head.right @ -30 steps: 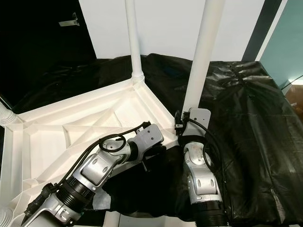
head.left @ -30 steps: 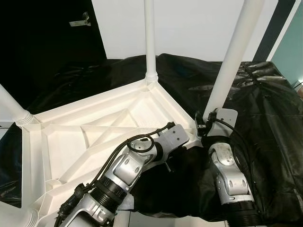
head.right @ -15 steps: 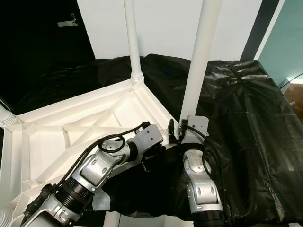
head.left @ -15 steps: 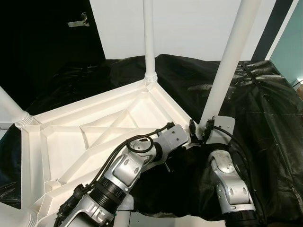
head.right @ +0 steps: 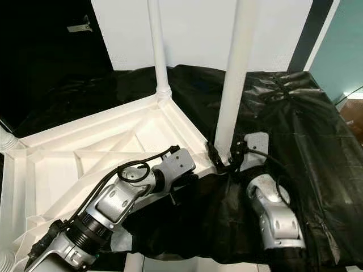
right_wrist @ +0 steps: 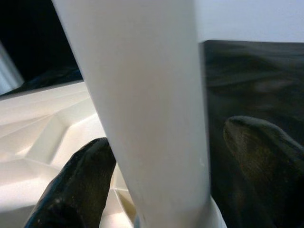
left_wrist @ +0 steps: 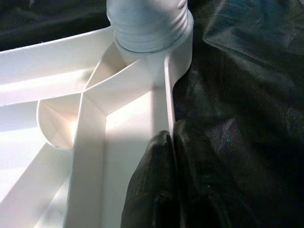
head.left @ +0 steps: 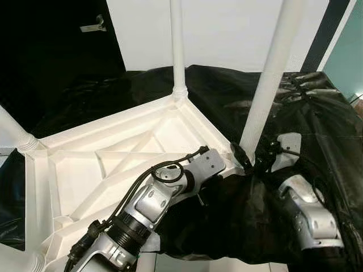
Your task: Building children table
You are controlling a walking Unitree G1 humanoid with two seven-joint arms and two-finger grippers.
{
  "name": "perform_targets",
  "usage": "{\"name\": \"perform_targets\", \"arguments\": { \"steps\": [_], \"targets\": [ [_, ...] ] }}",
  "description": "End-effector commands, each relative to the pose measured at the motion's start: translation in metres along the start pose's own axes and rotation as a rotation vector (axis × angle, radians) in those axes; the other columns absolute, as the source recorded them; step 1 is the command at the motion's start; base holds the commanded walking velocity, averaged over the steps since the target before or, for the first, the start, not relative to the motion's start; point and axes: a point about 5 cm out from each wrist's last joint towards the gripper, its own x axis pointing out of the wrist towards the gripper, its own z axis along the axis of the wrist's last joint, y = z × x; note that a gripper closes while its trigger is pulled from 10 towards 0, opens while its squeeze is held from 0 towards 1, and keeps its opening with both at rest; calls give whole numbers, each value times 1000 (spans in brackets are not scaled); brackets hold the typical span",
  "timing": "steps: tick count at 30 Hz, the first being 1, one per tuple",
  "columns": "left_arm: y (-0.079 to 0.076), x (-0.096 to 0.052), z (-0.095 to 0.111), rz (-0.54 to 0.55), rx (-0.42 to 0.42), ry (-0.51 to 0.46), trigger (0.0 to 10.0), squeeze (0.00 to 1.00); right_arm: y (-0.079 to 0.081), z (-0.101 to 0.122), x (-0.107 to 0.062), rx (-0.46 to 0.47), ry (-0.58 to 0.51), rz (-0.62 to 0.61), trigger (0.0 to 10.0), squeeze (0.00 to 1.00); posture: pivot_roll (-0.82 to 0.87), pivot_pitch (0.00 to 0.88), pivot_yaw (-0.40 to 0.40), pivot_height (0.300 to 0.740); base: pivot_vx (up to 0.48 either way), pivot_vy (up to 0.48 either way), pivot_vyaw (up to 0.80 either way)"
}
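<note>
The white plastic table top point(head.left: 113, 164) lies upside down on black cloth. Four white legs stand in its corners: one at the far corner point(head.left: 177, 45), one at the near right point(head.left: 269, 73), one at the left point(head.left: 11, 130), one at the near left. My left gripper point(left_wrist: 172, 135) is shut on the table's thin rim point(left_wrist: 167, 85), just short of the near-right leg's socket point(left_wrist: 149, 23). My right gripper point(head.left: 252, 156) straddles the foot of that leg point(right_wrist: 142, 95). One finger point(right_wrist: 80, 185) rests against it, while the other finger point(right_wrist: 256, 156) stands a little off it, so this gripper is open.
Crumpled black cloth point(head.left: 317, 113) covers the surface under and to the right of the table. Its near edge point(head.left: 198, 263) drops to pale floor. Behind are a white wall, a dark opening at the left and a teal wall at the far right.
My right arm has swung out to the right and its wrist has turned around the foot of the near-right leg. The left arm holds still on the rim.
</note>
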Motion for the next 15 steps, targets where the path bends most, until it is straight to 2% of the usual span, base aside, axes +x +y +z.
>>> {"name": "perform_targets", "arguments": {
  "steps": [1,4,8,9,10,11,12,13,14,15],
  "targets": [
    [7,-2,4,40,18,-2,10000,0,1,-5,4,15,34,83,10000,0,-74,0,20,740,0,0,0],
    [7,-2,4,44,18,-3,10000,0,-3,-7,11,-5,75,214,10000,0,-73,0,20,740,0,0,0],
    [8,-1,5,46,18,-6,10000,0,-3,-10,19,-9,114,309,10000,0,-71,0,21,740,0,0,0],
    [8,-1,6,45,19,-7,10000,0,-3,-11,21,-16,120,331,8157,0,-67,0,23,740,0,0,0],
    [8,-1,6,45,20,-8,10000,0,-3,-12,23,-17,128,347,4314,0,-65,0,24,740,0,0,0],
    [8,-1,6,45,20,-8,10000,0,-3,-12,23,-17,128,347,4314,0,-65,0,24,740,0,0,0],
    [8,-1,7,44,21,-9,10000,0,-4,-12,25,-35,130,353,2627,0,-62,0,22,740,0,0,0],
    [8,-1,7,44,21,-9,10000,0,-4,-12,25,-35,130,353,2627,0,-62,0,22,740,0,0,0],
    [8,-1,7,44,22,-9,10000,0,-5,-12,26,-39,133,366,0,0,-62,0,22,740,0,0,0],
    [8,-2,7,45,22,-9,10000,0,-6,-12,27,-51,138,376,0,0,-60,0,22,740,0,0,0]
  ]
}}
